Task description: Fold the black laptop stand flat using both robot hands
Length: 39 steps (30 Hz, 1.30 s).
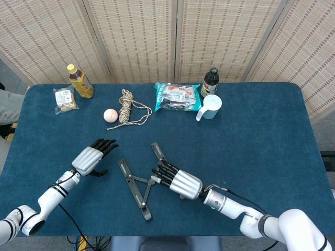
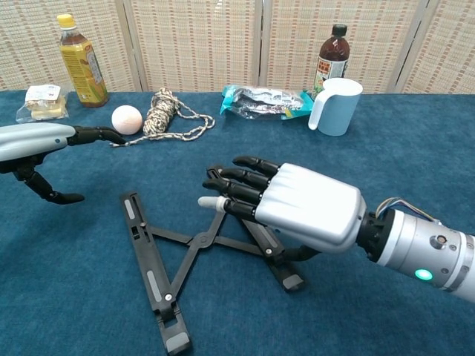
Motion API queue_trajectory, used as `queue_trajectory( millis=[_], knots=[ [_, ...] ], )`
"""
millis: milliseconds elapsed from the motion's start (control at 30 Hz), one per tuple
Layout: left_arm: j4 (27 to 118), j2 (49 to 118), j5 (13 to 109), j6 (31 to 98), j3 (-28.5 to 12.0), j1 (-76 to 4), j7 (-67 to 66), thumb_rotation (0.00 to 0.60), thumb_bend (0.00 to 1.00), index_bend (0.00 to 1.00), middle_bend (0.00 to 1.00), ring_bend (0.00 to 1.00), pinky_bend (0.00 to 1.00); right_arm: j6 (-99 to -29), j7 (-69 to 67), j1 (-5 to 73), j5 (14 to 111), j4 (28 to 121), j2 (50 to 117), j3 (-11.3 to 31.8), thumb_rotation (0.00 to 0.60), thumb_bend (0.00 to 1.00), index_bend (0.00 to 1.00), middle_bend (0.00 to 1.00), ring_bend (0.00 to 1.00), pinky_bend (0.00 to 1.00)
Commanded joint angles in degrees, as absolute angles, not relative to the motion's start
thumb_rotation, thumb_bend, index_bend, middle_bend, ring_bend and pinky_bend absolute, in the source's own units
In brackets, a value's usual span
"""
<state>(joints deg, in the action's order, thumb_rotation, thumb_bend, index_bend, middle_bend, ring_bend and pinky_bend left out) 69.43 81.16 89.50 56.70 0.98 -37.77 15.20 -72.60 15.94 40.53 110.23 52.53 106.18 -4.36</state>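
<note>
Behind the laptop stand (image 1: 137, 181), bottle (image 1: 80, 81) labels (print unreadable).

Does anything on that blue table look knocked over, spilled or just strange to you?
Nothing looks spilled or toppled. The yellow bottle, dark bottle and blue cup all stand upright along the back. The only odd sight is the black laptop stand, lying spread in an X, with the right hand over one of its bars.
</note>
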Motion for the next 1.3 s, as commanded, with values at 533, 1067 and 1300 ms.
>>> queue_trajectory(
  millis=[533, 1067, 1300],
  knots=[
    [63.01, 85.99, 90.0, 55.13, 0.99, -39.56, 17.31, 0.6, 0.25, 0.04, 0.0, 0.0, 0.0, -74.53, 16.44, 42.9, 110.71, 48.92, 111.05, -3.82, 0.6, 0.0, 0.0, 0.0, 0.0, 0.0],
    [58.84, 88.79, 89.39, 54.02, 1.75, -39.56, 17.74, 0.6, 0.25, 0.04, 0.0, 0.0, 0.0, -74.78, 17.08, 43.54, 110.2, 49.89, 110.74, -4.19, 0.6, 0.0, 0.0, 0.0, 0.0, 0.0],
    [57.72, 89.35, 89.11, 53.75, 2.05, -39.29, 18.53, 0.6, 0.25, 0.04, 0.0, 0.0, 0.0, -75.11, 17.47, 43.57, 110.08, 50.65, 109.68, -4.33, 0.6, 0.0, 0.0, 0.0, 0.0, 0.0]
  ],
)
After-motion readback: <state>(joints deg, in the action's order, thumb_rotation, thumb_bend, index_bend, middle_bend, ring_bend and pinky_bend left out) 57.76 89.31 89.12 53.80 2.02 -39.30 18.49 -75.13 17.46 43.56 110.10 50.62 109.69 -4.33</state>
